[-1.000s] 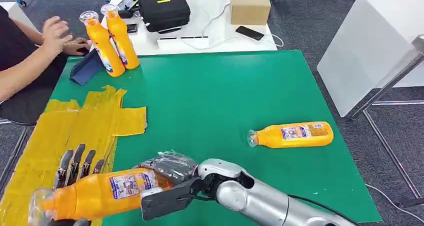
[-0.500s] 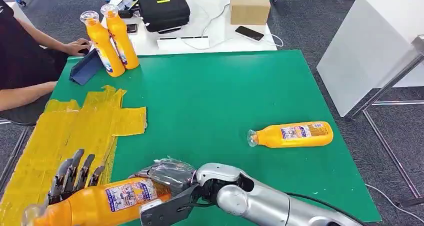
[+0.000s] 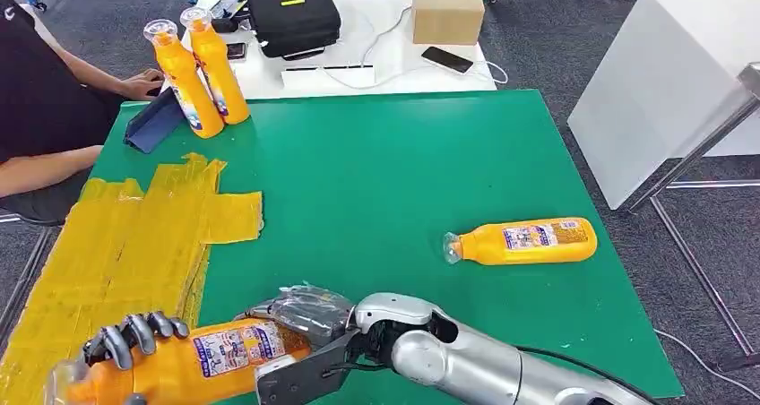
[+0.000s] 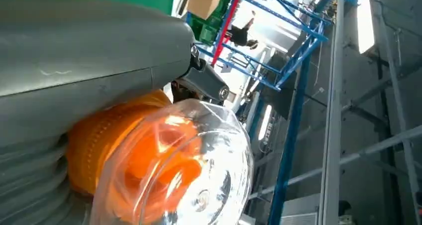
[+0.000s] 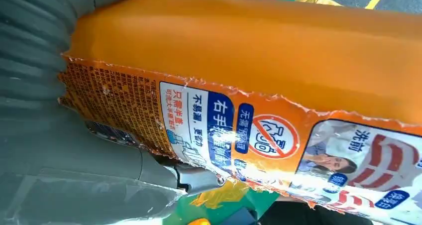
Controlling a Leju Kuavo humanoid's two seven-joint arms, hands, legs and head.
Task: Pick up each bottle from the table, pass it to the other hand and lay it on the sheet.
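An orange bottle point(image 3: 193, 362) is held level at the near edge of the green counter point(image 3: 376, 181), gripped at its base by the right robot hand point(image 3: 300, 333) and at its neck by the curled fingers of the left robot hand point(image 3: 125, 333). It is poised over the yellow sheet point(image 3: 125, 244). Beyond it, open counter is seen; another bottle point(image 3: 522, 241) lies well apart.
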